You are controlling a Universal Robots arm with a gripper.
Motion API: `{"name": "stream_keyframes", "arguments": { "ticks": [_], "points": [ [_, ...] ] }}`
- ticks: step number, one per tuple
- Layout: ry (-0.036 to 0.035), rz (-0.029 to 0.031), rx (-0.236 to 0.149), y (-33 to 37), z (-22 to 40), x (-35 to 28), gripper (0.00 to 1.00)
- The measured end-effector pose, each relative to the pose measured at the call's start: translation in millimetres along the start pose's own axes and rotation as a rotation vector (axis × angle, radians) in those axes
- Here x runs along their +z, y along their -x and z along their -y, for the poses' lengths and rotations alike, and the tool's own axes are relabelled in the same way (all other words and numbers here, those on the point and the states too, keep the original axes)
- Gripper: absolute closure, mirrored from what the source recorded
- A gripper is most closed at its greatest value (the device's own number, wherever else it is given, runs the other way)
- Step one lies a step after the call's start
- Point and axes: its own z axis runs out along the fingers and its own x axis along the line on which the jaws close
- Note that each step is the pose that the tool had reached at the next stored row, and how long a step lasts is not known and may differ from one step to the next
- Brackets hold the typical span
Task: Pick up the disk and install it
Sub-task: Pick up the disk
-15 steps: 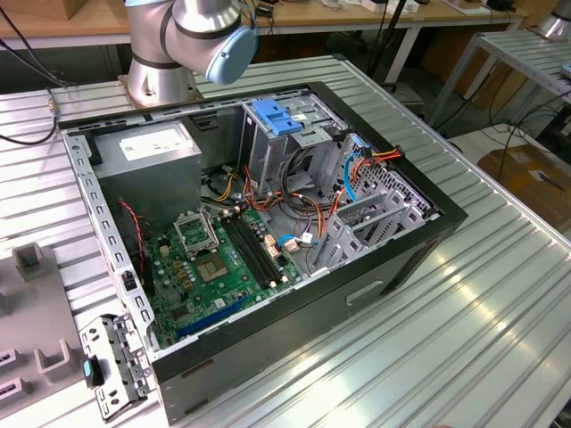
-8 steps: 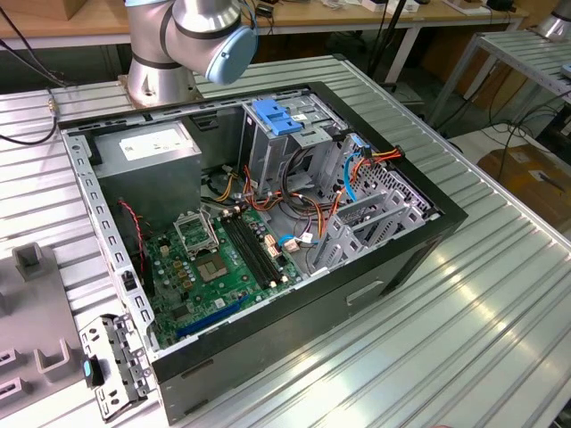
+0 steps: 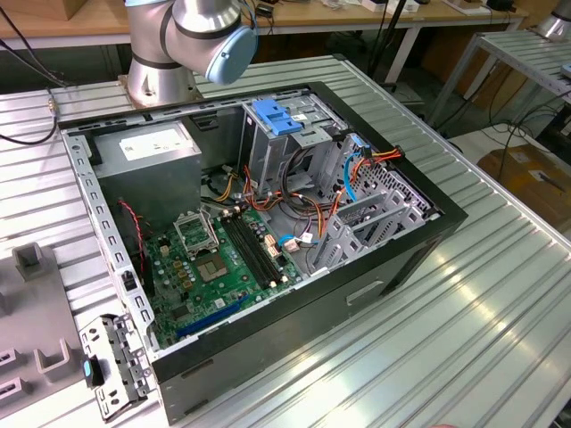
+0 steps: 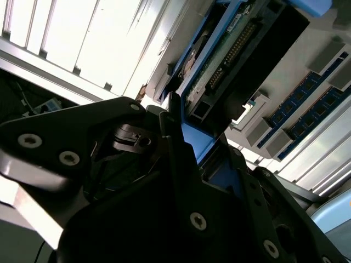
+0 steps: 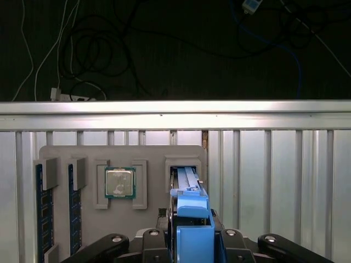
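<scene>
In the first wrist view, blue memory modules (image 5: 41, 211) stand in the grey holder tray (image 5: 153, 156), well aside from the claw (image 5: 192, 227). A processor chip (image 5: 119, 182) lies nearer to it. The disk (image 5: 186, 178) stands on its edge in the tray's slot, just ahead of the claw, whose fingers (image 5: 163, 241) are letting go of its blue rails. In the exterior view, the open computer case (image 3: 294, 348) lies on the table (image 3: 464, 312).
</scene>
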Motion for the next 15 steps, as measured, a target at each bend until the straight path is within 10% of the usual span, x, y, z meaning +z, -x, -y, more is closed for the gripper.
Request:
{"name": "stream_keyframes", "arguments": {
  "ticks": [15],
  "points": [
    [0.0003, -0.0005, 0.000, -0.1, 0.1, -6.8, 0.63]
  ]
}}
